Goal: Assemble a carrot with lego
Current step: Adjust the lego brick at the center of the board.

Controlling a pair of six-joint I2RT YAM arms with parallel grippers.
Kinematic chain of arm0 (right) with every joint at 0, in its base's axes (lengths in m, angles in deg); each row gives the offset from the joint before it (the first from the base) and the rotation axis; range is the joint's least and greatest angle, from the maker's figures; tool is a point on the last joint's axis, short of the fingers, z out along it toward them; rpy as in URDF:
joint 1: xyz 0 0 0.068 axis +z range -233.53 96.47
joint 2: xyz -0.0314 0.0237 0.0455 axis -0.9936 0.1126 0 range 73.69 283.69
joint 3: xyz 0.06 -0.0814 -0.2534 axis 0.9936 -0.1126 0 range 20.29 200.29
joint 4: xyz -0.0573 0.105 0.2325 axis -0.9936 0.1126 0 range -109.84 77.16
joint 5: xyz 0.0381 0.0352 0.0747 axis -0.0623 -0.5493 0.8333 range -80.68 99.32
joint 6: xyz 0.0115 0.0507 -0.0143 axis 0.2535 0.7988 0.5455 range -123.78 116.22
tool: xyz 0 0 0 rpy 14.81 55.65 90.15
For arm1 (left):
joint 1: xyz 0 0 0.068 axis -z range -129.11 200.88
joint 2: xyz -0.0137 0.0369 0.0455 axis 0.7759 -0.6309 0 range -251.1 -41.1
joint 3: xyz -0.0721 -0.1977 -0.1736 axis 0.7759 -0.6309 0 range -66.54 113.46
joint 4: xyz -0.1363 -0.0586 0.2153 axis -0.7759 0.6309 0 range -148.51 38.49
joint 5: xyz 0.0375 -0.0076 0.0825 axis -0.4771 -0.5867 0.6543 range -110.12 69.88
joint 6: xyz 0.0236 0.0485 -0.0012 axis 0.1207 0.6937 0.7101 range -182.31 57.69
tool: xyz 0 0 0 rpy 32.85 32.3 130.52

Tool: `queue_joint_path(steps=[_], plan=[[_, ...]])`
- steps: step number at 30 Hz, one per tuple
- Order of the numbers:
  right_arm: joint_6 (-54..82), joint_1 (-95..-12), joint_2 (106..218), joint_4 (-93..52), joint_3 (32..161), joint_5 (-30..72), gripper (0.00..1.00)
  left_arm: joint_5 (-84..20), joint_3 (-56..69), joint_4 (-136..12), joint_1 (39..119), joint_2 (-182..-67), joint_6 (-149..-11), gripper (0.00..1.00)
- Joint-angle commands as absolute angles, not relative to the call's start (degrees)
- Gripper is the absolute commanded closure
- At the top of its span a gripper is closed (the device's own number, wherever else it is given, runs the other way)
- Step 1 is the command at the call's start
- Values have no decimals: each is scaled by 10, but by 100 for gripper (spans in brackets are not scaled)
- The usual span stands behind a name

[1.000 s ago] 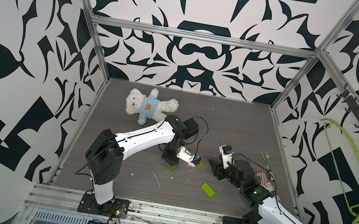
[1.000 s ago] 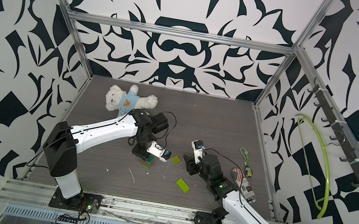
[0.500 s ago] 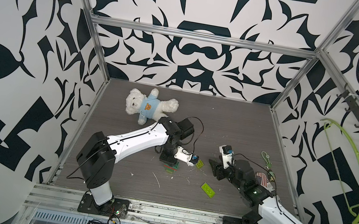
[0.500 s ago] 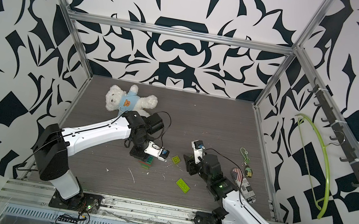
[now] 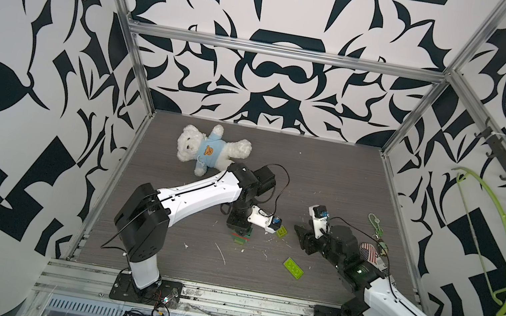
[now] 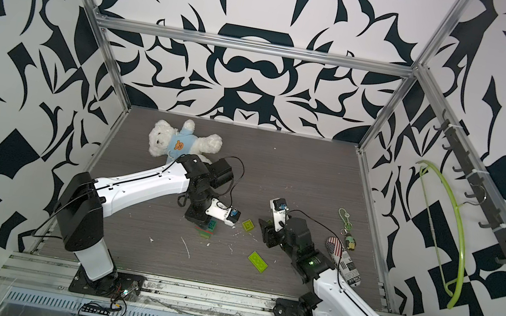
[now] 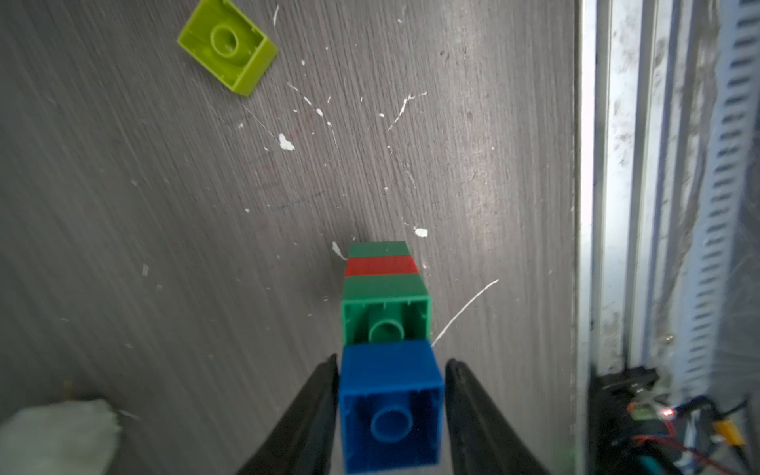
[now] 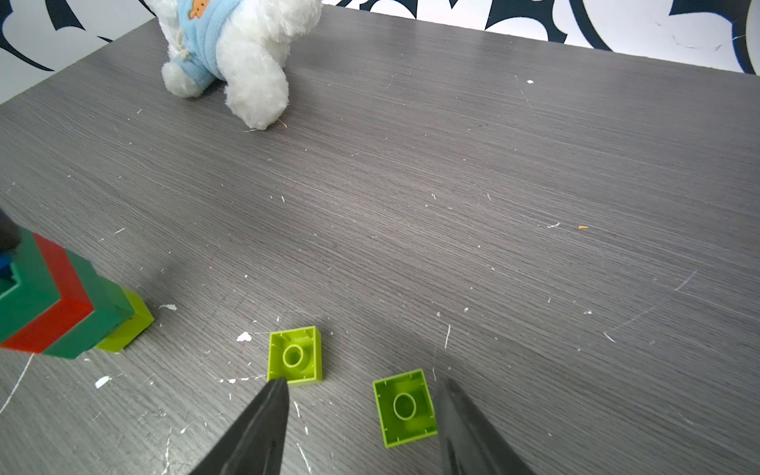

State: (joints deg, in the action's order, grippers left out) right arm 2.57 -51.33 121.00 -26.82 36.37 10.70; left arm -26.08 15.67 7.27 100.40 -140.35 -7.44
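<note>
The carrot (image 7: 384, 288) is a tilted stack: blue brick (image 7: 390, 407), dark green, red stripe, dark green, with its lime tip (image 8: 127, 325) on the table. In both top views it sits under the left wrist (image 5: 239, 236) (image 6: 208, 228). My left gripper (image 7: 390, 362) straddles the blue brick, open, with a slim gap at one finger. My right gripper (image 8: 362, 382) hangs open low over the table. One upturned lime square lego brick (image 8: 405, 407) lies between its fingers and another (image 8: 294, 355) lies just past a fingertip. A lime oblong brick (image 5: 293, 268) lies nearer the front.
A white teddy bear (image 5: 207, 149) lies at the back left, close behind the left arm. A beaded keychain (image 5: 376, 230) and a striped trinket (image 5: 368, 253) lie along the right wall beside the right arm. A lime hanger (image 5: 504, 238) hangs on that wall. A metal rail (image 7: 617, 205) runs along the front.
My left gripper's jaws have parted off the blue brick, but the gripper has hardly moved. The right arm has not moved.
</note>
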Motion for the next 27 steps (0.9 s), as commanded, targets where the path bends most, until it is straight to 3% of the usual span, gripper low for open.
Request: queue_joint_path(steps=[1, 10, 15, 20, 27], plan=[[34, -515, 1206, -279, 383, 113, 39, -276, 169, 107, 1005, -1417, -68, 41], [43, -515, 1221, -270, 391, 117, 39, -275, 186, 86, 1004, -1399, -69, 28], [172, -504, 1226, -66, 480, 116, 39, -319, 200, 56, 989, -1356, -94, 25], [312, -333, 1263, 181, 577, -63, 39, -391, 176, -33, 959, -1275, -185, 24], [378, -251, 1295, 291, 596, -48, 37, -385, 171, -104, 948, -1227, -330, 21]])
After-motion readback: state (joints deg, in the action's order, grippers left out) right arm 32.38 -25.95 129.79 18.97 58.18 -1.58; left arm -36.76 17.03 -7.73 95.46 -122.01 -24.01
